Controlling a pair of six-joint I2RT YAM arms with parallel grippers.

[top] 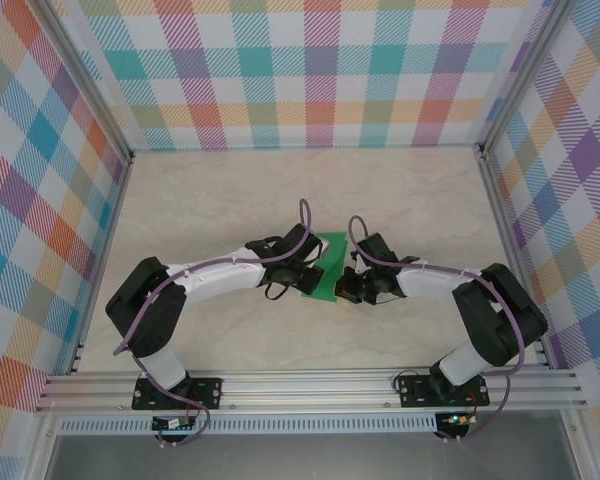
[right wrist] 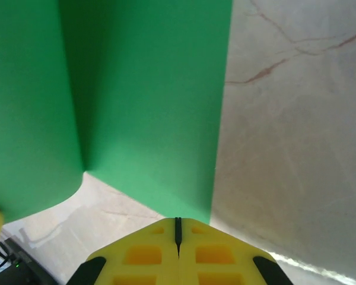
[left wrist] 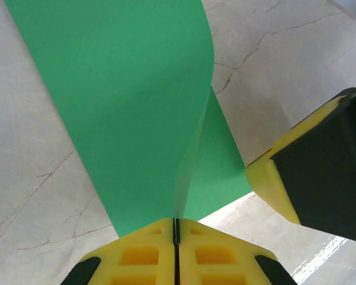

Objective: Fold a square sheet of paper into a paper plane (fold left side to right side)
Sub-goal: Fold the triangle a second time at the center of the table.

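The square sheet of paper [top: 327,262] is bright green and sits mid-table between my two arms. In the left wrist view one side of the sheet [left wrist: 118,107] is lifted and curls over the part lying flat. Its edge runs straight into my left gripper [left wrist: 176,222], which is shut on it. In the right wrist view the sheet [right wrist: 148,107] lies flat, its left part rising in a curve. My right gripper [right wrist: 178,221] is shut, its tips at the sheet's near corner, with no paper in the slot. The right gripper's yellow finger [left wrist: 285,178] stands beside the sheet's edge.
The pale marble-patterned table [top: 230,190] is walled by plaid multicolour panels [top: 320,80] at the back and both sides. An aluminium rail [top: 310,385] carries the arm bases along the near edge. Both arms [top: 210,280] bend inward toward the middle.
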